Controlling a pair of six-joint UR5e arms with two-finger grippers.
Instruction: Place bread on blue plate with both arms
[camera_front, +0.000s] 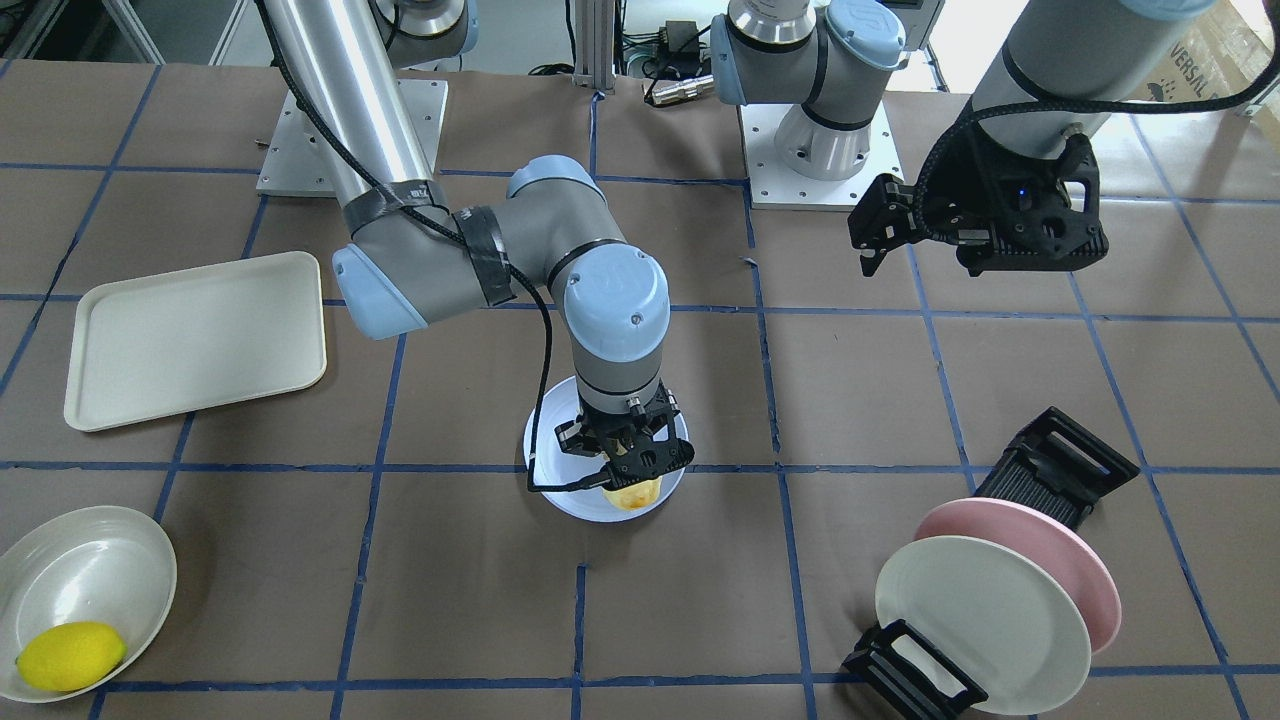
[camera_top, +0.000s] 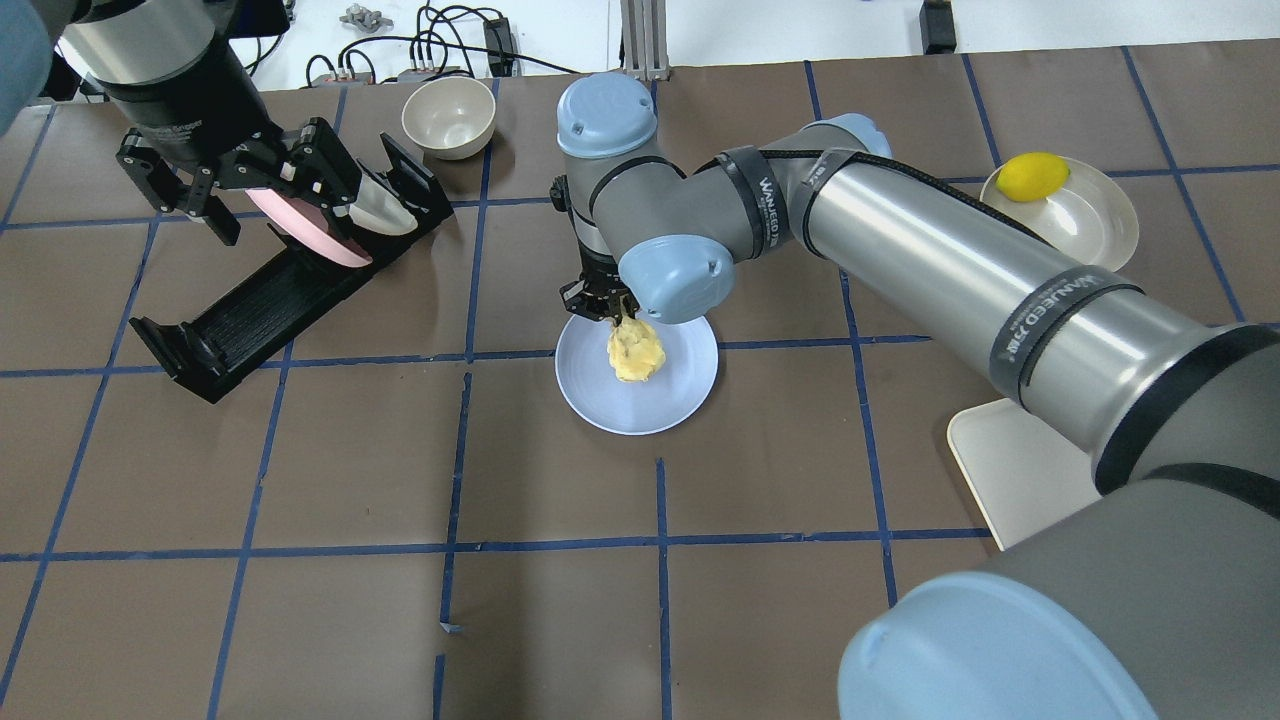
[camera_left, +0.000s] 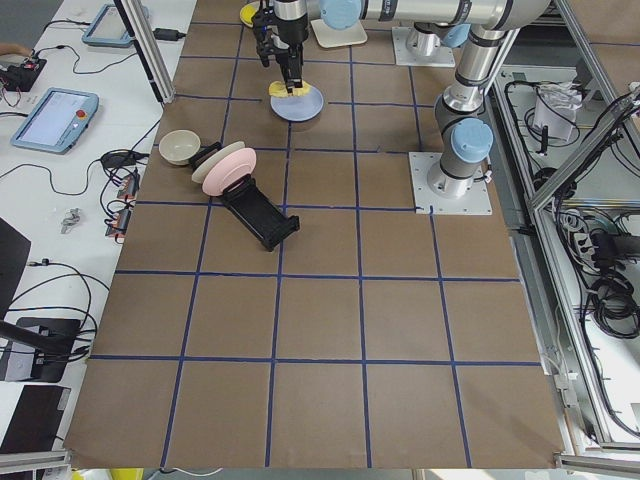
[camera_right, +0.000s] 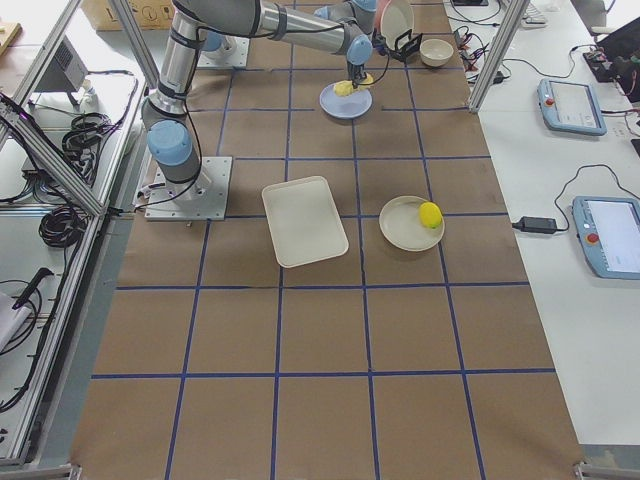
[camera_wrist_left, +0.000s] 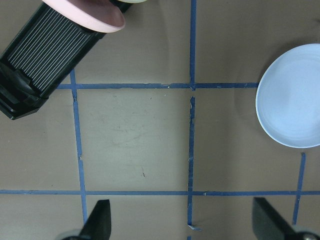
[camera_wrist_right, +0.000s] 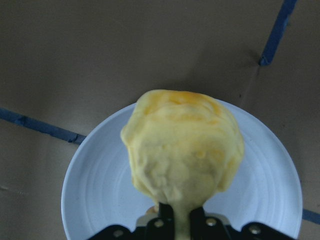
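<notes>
well, right gripper (camera_wrist_right: 182, 224) pinches the bread (camera_wrist_right: 183, 145) by one end over the blue plate (camera_wrist_right: 97, 200); left gripper (camera_wrist_left: 182, 220) hangs apart, jaws spread wide

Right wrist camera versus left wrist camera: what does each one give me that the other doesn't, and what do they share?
Only the right wrist view shows the bread, its near end pinched between the jaws of the right gripper, over the blue plate. Only the left wrist view shows the black dish rack, the edge of the pink plate, and the left gripper, jaws wide apart and empty. Both show the blue plate and the brown table cover with blue tape lines.
</notes>
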